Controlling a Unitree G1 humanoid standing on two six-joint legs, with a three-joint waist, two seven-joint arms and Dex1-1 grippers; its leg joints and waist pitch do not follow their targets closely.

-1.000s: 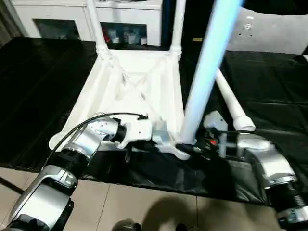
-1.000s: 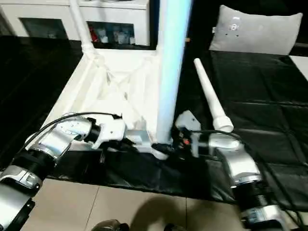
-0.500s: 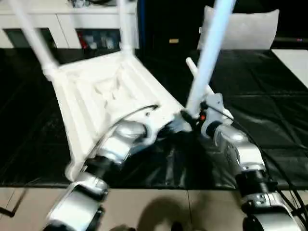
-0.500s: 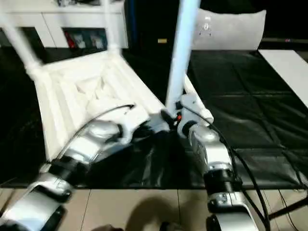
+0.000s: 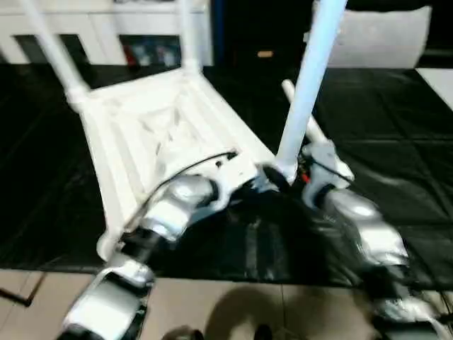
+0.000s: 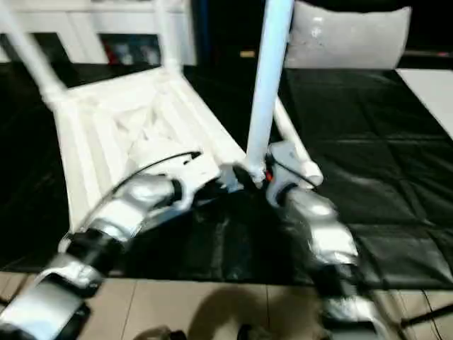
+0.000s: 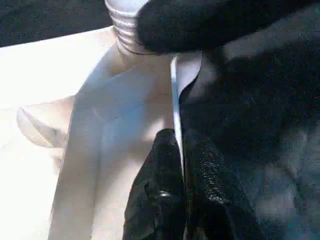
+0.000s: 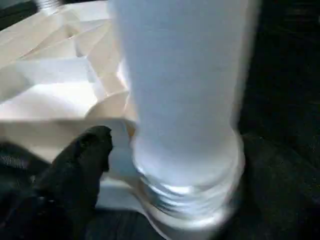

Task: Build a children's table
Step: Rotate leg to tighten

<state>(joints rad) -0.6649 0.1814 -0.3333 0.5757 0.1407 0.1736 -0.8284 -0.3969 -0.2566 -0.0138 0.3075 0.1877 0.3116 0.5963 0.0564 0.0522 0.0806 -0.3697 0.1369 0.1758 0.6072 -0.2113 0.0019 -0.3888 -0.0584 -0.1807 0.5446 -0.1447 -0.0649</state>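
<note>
The left gripper (image 7: 182,150), fingers pinched on the tabletop (image 5: 152,134) rim, should hold steady. The right gripper (image 6: 263,177), whose fingers are opening, must seat the third leg (image 5: 308,78) squarely. The white table lies upside down near the bench's (image 5: 396,127) front edge, ribs up.

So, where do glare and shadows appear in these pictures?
Left eye view: a soft dark shadow lies on the floor tiles, and the black sheet has a pale sheen. Left wrist view: glare washes out the table top.
</note>
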